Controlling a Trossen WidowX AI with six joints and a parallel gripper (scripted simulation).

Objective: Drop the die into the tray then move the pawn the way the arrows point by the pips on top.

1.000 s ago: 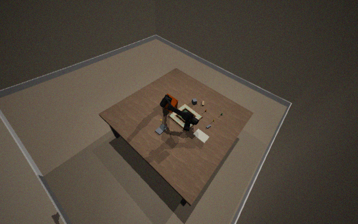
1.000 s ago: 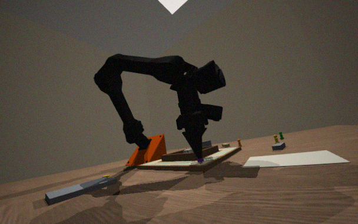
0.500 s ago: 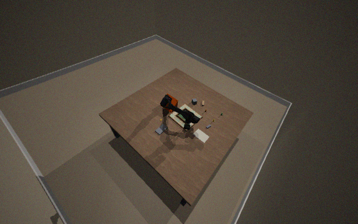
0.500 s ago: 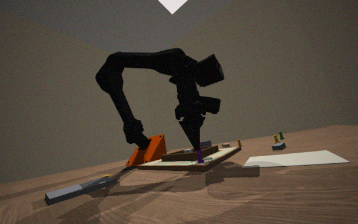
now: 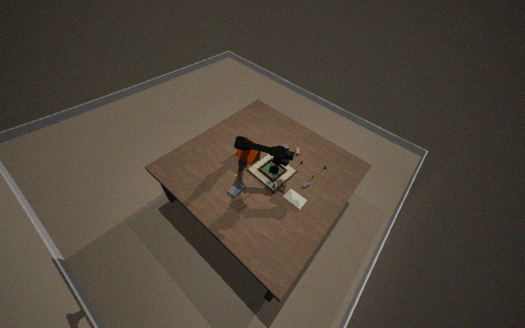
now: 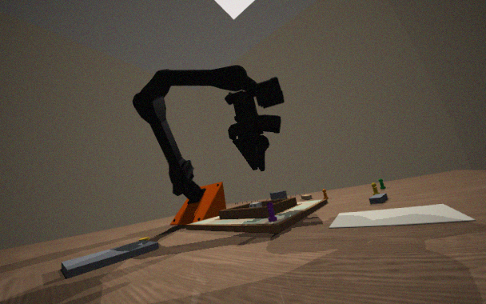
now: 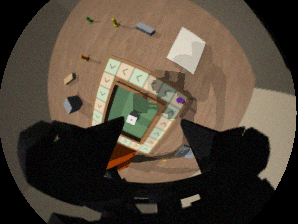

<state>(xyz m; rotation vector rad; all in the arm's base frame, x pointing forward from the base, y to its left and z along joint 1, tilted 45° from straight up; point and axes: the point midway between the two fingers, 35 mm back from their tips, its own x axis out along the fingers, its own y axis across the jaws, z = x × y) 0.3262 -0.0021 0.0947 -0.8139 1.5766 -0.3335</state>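
Though the top view is small, it shows the arm (image 5: 259,148) (image 6: 200,78) reaching over the board (image 5: 255,171) (image 6: 248,229) (image 7: 125,71), the gripper (image 5: 274,169) (image 6: 259,170) (image 7: 153,120) above the tray (image 5: 266,176) (image 6: 252,213) (image 7: 142,137).

In the exterior view the fingertips hang well above the tray, and the pawn (image 5: 274,186) (image 6: 272,212) (image 7: 180,100) stands upright on the board's near corner. The step seems to be the final withdrawal: lift straight, stay high, and keep the fingers off pawn and tray wall.

The wrist view alone shows the jaws spread nearly full with nothing between them, the die (image 7: 132,119) lying in the tray, and the arrows. Its pips I cannot read.
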